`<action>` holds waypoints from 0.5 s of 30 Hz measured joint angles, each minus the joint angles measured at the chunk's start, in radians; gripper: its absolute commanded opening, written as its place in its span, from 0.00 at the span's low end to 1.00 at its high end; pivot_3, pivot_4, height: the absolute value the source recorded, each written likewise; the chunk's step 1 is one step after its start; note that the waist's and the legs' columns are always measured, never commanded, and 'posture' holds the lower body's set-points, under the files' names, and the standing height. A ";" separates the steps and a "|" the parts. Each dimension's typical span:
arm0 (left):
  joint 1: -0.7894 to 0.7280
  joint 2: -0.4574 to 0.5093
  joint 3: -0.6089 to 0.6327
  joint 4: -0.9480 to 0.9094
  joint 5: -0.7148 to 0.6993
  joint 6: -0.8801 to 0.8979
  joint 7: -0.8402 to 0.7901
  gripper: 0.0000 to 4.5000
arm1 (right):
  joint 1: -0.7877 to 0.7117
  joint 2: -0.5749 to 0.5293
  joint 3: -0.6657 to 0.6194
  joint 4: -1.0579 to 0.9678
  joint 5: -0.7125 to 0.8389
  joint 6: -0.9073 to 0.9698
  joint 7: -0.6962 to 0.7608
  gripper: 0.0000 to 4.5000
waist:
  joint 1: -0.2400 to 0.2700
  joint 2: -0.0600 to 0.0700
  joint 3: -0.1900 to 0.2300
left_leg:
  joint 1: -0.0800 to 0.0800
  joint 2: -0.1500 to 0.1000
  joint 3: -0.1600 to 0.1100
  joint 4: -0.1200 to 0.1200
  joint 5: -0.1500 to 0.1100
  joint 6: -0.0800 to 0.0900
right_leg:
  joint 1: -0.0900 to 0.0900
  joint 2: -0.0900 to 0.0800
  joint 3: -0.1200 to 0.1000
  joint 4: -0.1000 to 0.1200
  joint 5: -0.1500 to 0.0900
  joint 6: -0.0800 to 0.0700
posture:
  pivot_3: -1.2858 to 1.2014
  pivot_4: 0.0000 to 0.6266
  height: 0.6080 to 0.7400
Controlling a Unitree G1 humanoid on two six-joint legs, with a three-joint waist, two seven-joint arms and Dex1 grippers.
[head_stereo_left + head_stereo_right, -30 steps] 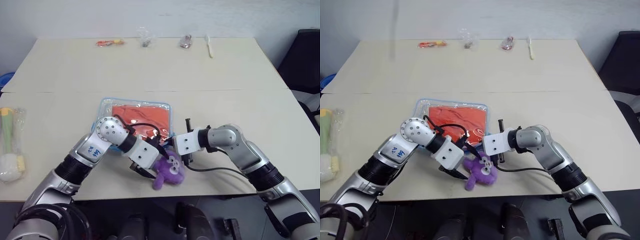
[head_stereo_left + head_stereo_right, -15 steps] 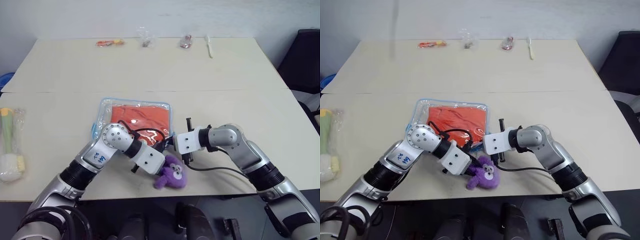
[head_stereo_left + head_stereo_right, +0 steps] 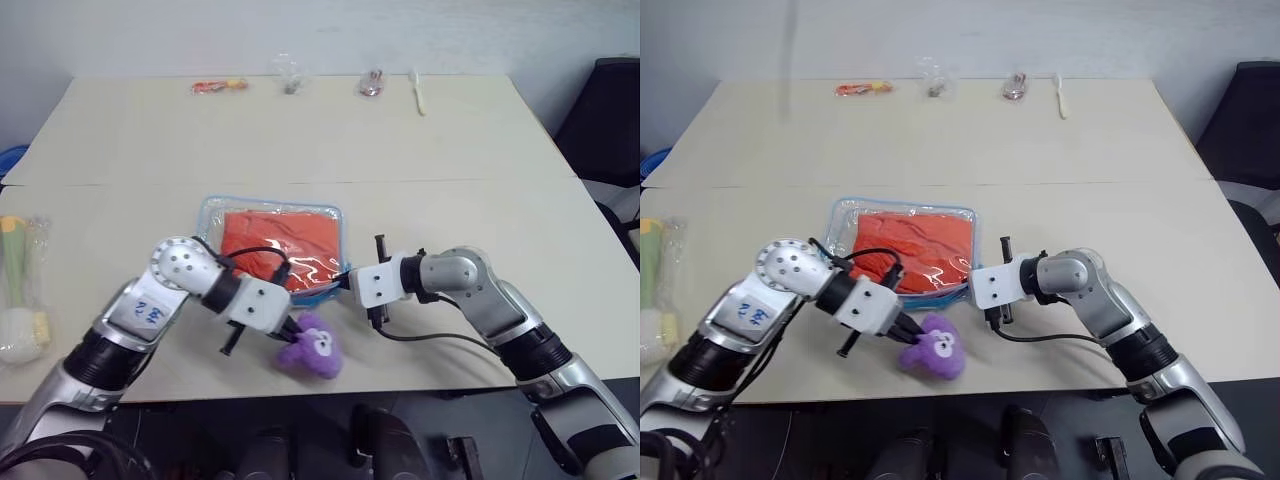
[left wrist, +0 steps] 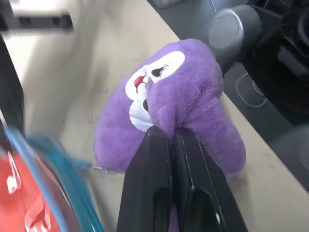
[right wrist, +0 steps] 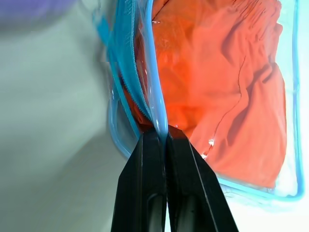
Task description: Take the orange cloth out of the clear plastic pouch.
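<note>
Left eye view: wide beige table [image 3: 300,140], near its front edge a flat clear plastic pouch with light blue edging [image 3: 210,215] holding a folded bright orange cloth [image 3: 280,240]. In front of the pouch, a small purple plush toy [image 3: 310,352], pinched by the closed left gripper [image 4: 170,137]. Right gripper [image 5: 161,133] clamped tight on the pouch's blue rim at its right front corner.

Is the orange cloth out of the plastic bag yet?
No, it is inside. The orange cloth lies flat inside the clear plastic pouch, whose blue edge the right gripper pinches.
</note>
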 measured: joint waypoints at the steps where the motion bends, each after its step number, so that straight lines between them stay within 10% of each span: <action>1: 0.027 0.034 0.029 -0.012 -0.014 0.008 -0.003 0.01 | 0.006 -0.012 -0.006 0.001 0.002 -0.007 0.000 0.00 | 0.000 0.000 0.000 | 0.000 0.000 0.000 0.000 0.000 0.000 | 0.000 0.000 0.000 0.000 0.000 0.000 | 0.52 0.24 1.00; 15: 0.330 0.293 0.439 0.023 -0.131 0.166 0.046 0.01 | 0.061 -0.125 -0.073 0.000 0.022 -0.140 0.007 0.00 | 0.000 0.002 0.002 | 0.000 0.001 0.001 -0.002 0.000 0.000 | 0.000 0.000 0.000 -0.001 0.000 0.000 | 0.52 0.24 1.00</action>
